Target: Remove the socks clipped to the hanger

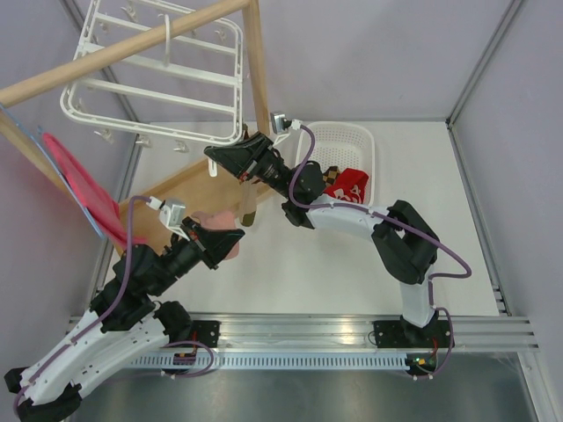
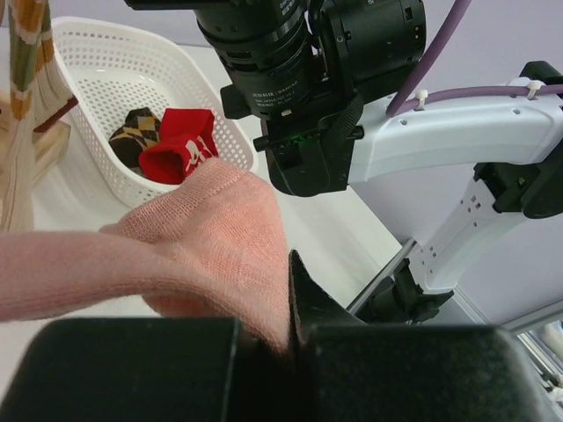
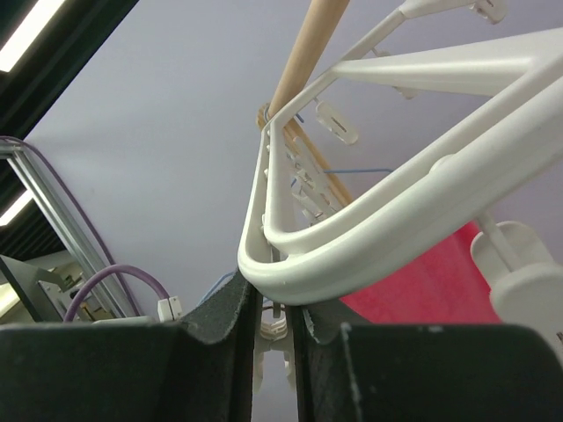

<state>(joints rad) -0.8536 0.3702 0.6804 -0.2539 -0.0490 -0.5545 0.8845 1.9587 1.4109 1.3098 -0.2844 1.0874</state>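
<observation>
One pink sock [image 2: 202,229] is clenched in the left claw [image 1: 232,242]. Above and ahead of it, a clip [image 3: 273,352] under the hanger [image 3: 396,220] is pinched by the right claw [image 3: 274,309].

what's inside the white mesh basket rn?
Two socks at one end of the white basket: a brown checkered sock and a red sock with white marks, touching. Anything beneath them is hidden. From above, the right arm covers part of the basket.

Left pincer [image 2: 283,303]: closed on pink sock [image 2: 207,233], 6 o'clock.
Basket [image 2: 97,75]: white mesh, 10 o'clock, on worktop [image 2: 325,229].
Basket contents: red sock [image 2: 180,145], checkered sock [image 2: 134,134].
Right arm [image 2: 440,141]: 1 o'clock.
</observation>
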